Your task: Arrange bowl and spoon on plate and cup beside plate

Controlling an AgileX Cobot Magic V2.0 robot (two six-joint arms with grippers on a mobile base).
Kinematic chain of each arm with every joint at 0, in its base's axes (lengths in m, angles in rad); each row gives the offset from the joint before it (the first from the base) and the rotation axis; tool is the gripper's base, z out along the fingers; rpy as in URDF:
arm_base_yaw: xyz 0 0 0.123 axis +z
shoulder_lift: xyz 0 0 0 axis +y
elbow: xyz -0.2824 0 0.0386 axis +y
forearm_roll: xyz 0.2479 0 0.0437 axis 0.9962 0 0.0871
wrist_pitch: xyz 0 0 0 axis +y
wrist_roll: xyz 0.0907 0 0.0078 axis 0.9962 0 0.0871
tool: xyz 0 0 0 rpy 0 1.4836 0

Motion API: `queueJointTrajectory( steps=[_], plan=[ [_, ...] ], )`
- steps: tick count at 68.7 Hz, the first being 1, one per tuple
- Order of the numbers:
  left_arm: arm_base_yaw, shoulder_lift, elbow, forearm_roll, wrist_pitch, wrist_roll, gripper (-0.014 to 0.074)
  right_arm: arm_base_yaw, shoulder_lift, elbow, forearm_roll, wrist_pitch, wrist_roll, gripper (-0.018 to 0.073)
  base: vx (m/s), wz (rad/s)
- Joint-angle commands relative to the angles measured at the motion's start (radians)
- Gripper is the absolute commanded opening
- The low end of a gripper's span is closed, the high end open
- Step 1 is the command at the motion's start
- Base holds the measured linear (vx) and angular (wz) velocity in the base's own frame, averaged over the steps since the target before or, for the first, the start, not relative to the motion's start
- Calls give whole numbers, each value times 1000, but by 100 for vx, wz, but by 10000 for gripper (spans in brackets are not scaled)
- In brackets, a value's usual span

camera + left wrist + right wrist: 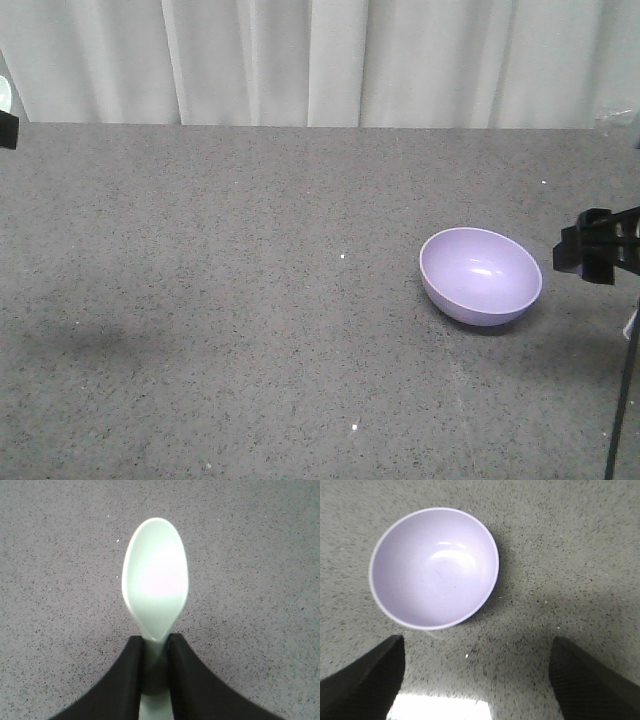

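Note:
The lavender bowl [481, 275] stands upright and empty on the grey table, right of centre. In the right wrist view the bowl [434, 567] lies ahead and to the left of my right gripper [476, 647], which is open with only bare table between its fingers. That right gripper [597, 245] hangs just right of the bowl, apart from it. My left gripper [156, 647] is shut on the handle of the pale mint-green spoon [155, 577], whose scoop points forward above the table. The plate and the cup show only in part, at the right edge of the front view.
The speckled grey table [250, 300] ends at a white curtain [330, 60] along its back edge. A black piece of the left arm [7, 130] shows at the far left edge. A bright white patch [440, 707] lies under the right gripper.

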Motion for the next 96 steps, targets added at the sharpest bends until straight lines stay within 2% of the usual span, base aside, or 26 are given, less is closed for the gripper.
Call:
queueJointTrajectory(
  steps=[1,22,43,54,69,91,96],
  plan=[
    [-4,-20,-24,6,-53,0,-6,-6,72,-73,0,-68,-18,580,0,0],
    [-4,-20,-24,6,-53,0,-6,-6,296,-192,1,-63,-43,580,0,0],
    [-4,-20,-24,6,-53,0,-6,-6,439,-202,3,-100,-48,580,0,0],
    [-4,-20,-24,6,-53,0,-6,-6,477,-202,5,-106,-48,551,0,0],
    [-4,-20,-24,6,-53,0,-6,-6,493,-202,62,-103,-48,402,0,0],
    [-4,-20,-24,6,-53,0,-6,-6,493,-202,83,-91,-48,-15,0,0],
    [-4,-20,-24,6,-53,0,-6,-6,489,-202,83,-91,-48,-13,0,0]
  ],
)
